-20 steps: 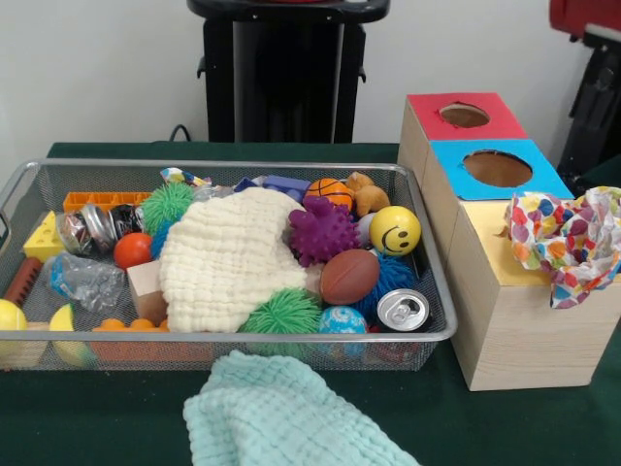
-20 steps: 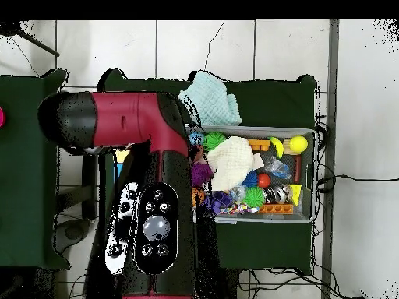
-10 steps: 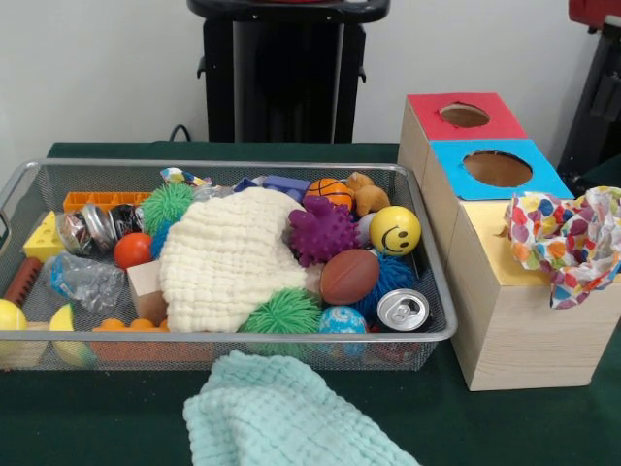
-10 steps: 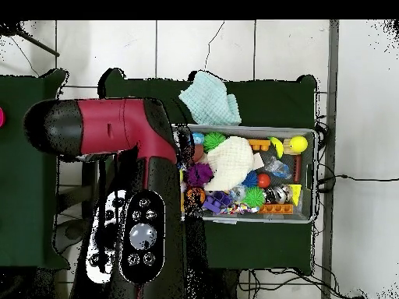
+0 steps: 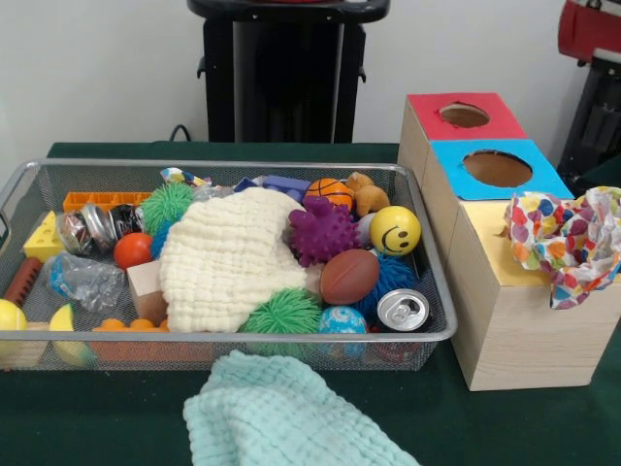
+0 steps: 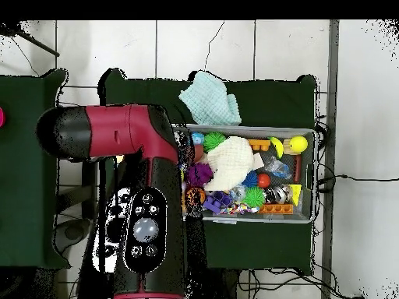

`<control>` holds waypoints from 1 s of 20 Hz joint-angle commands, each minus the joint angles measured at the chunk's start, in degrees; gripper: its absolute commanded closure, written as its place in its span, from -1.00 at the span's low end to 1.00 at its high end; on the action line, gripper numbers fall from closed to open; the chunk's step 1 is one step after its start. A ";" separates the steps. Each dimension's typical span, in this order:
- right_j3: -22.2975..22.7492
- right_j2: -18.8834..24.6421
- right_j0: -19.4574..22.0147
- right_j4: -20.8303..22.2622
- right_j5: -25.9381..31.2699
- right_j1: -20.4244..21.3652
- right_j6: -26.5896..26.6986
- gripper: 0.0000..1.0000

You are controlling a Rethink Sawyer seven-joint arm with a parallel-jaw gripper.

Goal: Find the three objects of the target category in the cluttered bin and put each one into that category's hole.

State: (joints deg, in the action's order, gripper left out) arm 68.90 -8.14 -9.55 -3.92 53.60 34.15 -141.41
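Observation:
The wire mesh bin (image 5: 243, 165) is full of toys; it also shows in the overhead view (image 6: 249, 128). A crumpled bunch of polka-dot bags (image 5: 568, 238) lies on the yellow top panel (image 5: 490, 228) of the nearest wooden box and hangs over its right edge. The yellow-topped hole is hidden under the bunch. A scrap of dotted material (image 5: 184, 178) pokes up at the bin's back rim. My gripper shows in the front view, at the top right. Only the red and black arm (image 6: 148, 202) shows overhead, covering the boxes, and a red part of it (image 5: 587, 29) shows at the front view's top right.
A cream waffle cloth (image 5: 228, 257) covers the bin's middle. A mint-green cloth (image 5: 281, 413) lies on the table in front of the bin. The blue-topped hole (image 5: 497, 168) and red-topped hole (image 5: 464, 115) are uncovered. A smiley ball (image 5: 395, 230), a can (image 5: 402, 310) and a football (image 5: 349, 276) lie at the bin's right.
In the overhead view the arm swung left, then back right. The red arm part at the front view's top right rose, then dropped lower. The bags and bin contents have not moved.

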 commanded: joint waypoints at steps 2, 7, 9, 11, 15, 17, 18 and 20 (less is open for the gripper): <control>7.28 2.08 1.38 2.24 -6.38 -6.20 -4.14 1.00; 5.52 1.45 0.45 2.05 -5.72 -7.58 -5.05 1.00; 4.51 1.35 0.46 2.03 -5.65 -8.43 -5.11 1.00; 4.16 1.31 0.43 2.06 -6.24 -9.07 -5.19 1.00; 4.12 1.39 0.66 2.13 -7.75 -9.98 -5.11 1.00; 3.48 1.30 0.63 2.14 -7.68 -10.60 -5.25 1.00; 3.15 1.23 0.61 2.13 -7.79 -10.95 -5.36 1.00; 2.55 1.14 0.30 2.07 -7.94 -11.56 -5.76 1.00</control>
State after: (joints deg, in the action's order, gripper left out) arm 69.40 -8.24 -9.57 -3.57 48.89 26.42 -141.41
